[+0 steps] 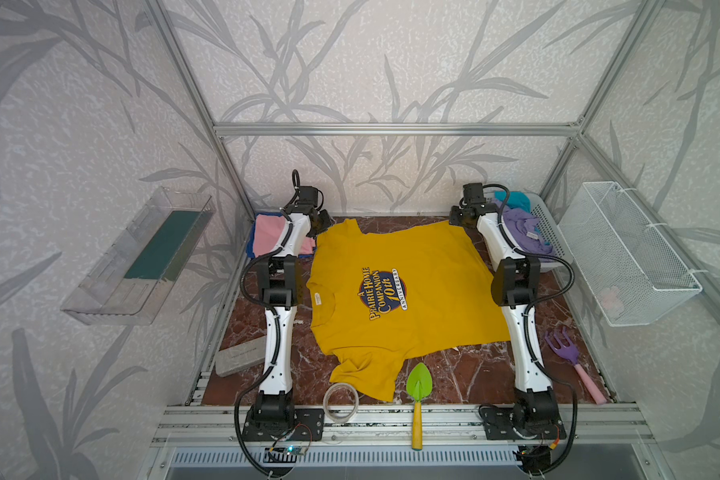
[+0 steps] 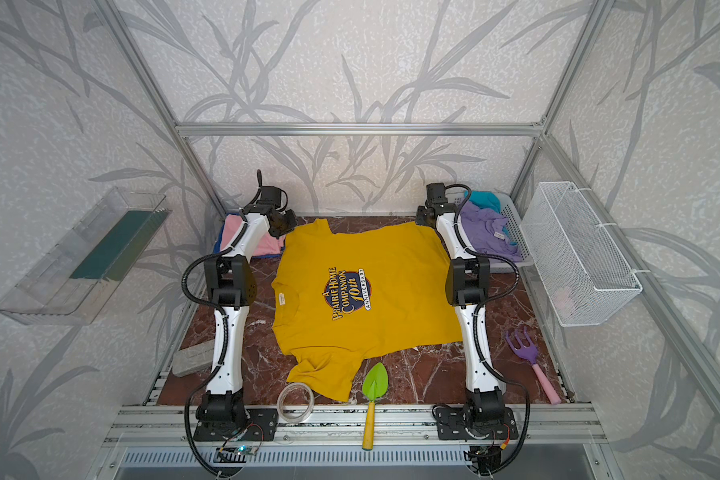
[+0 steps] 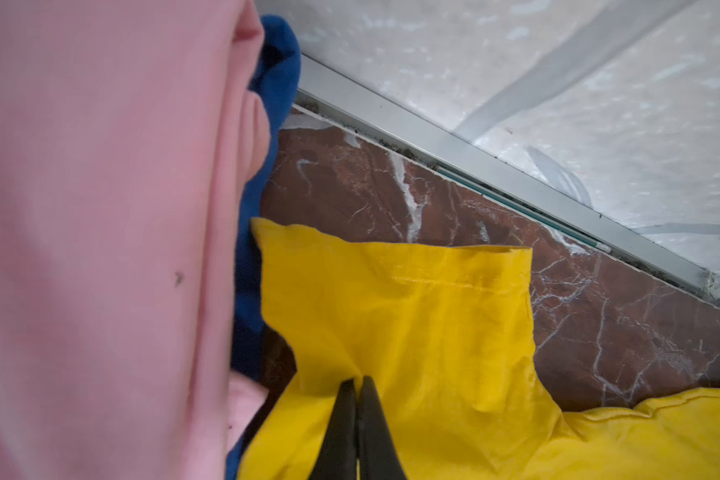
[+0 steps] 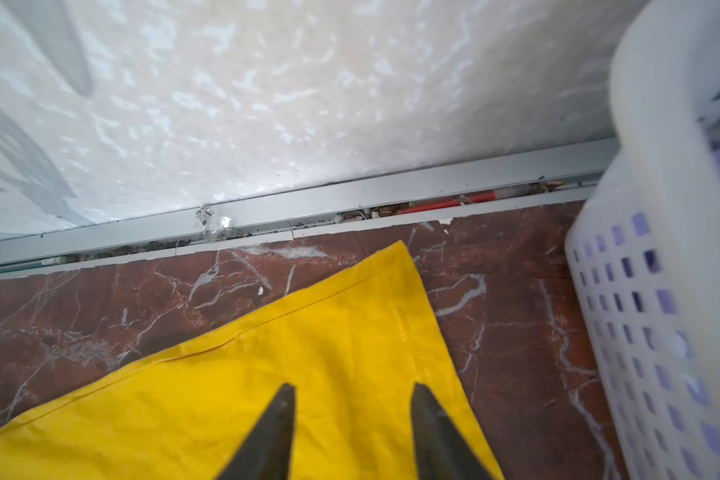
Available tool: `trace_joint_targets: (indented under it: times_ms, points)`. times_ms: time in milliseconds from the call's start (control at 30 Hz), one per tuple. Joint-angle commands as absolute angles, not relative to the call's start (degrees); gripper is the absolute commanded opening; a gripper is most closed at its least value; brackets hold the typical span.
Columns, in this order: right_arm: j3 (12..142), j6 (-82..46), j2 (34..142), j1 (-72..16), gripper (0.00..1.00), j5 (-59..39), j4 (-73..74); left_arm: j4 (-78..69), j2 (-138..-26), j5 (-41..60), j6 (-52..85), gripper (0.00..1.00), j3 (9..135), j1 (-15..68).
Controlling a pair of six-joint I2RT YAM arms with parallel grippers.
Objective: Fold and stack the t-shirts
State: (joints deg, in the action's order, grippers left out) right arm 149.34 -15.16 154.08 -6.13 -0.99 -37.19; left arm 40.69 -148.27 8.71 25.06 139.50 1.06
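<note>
mustard-yellow t-shirt point(image 1: 395, 299) bears a dark oval print point(image 1: 382, 294): "a prairie home companion 10th anniversary"; neck label unreadable.

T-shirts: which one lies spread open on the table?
The yellow t-shirt; the pink t-shirt and blue t-shirt are folded, lavender t-shirt and teal t-shirt lie in the basket.

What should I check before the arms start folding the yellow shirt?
1. Grip of left gripper: jaws shut on the far sleeve of the yellow shirt: ok.
2. Grip of right gripper: jaws open over the hem corner, holding nothing: not ok.
3. Shirt flat, print up: near sleeve is rumpled: not ok.
4. Near edge free: trowel and tape roll sit right at the near sleeve: not ok.
5. Stack ready: pink shirt lies folded on a blue shirt, far left: ok.
</note>
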Motion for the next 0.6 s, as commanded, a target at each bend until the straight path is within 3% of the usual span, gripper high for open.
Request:
trace_joint_targets:
  times_ms: [0,33,367,567]
  points:
    - [155.47,-16.16,156.49,-6.50,0.79,-0.08,-40.26,41.79,-145.84,9.20,24.76,0.00,139.43,1.20]
    - [156.97,-16.76,157.61,-6.50,0.99,0.21,-41.38,41.49,-145.71,9.38,24.82,0.00,138.86,1.23]
    - [156.62,-21.26,160.23,-6.42,0.99,-1.09,-43.19,40.35,-145.36,11.02,25.34,0.00,136.28,1.32]
    - [156.37,-24.78,161.43,-6.42,0.99,3.91,-47.99,38.97,-143.78,11.49,25.44,0.00,133.80,1.32]
